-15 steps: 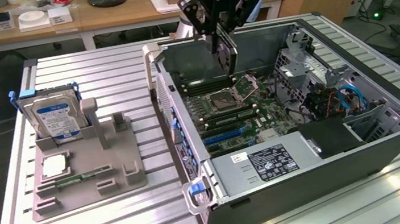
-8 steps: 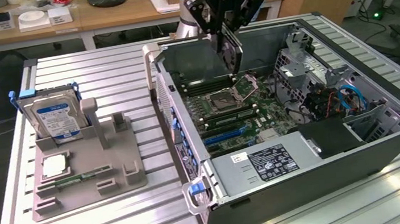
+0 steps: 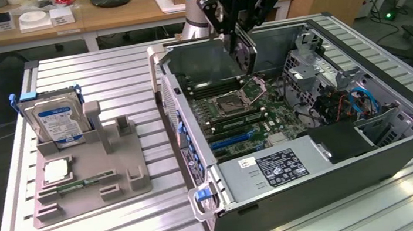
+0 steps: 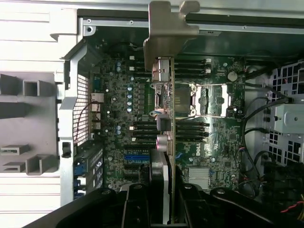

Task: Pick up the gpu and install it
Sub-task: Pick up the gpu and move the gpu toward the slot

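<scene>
The end effector [image 3: 241, 31] is clamped on the gpu [image 3: 246, 57], holding it edge-down above the motherboard [image 3: 269, 113] inside the open computer case [image 3: 318, 190], near its far wall. Any tilt could snag the metal bracket [image 4: 168, 28] on the case or miss the slot.

Hard drive [image 3: 53, 119] upright in grey holder [image 3: 120, 182]; open PC case [image 3: 319, 196] beside; motherboard [image 3: 258, 118] inside.

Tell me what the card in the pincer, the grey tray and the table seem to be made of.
Card, held in the pincer: thin and rigid, presumably circuit board; its dull silvery bracket looks like bent sheet metal. Grey tray: matt and blocky, likely plastic. Table: ribbed, shiny silver, probably aluminium.
</scene>
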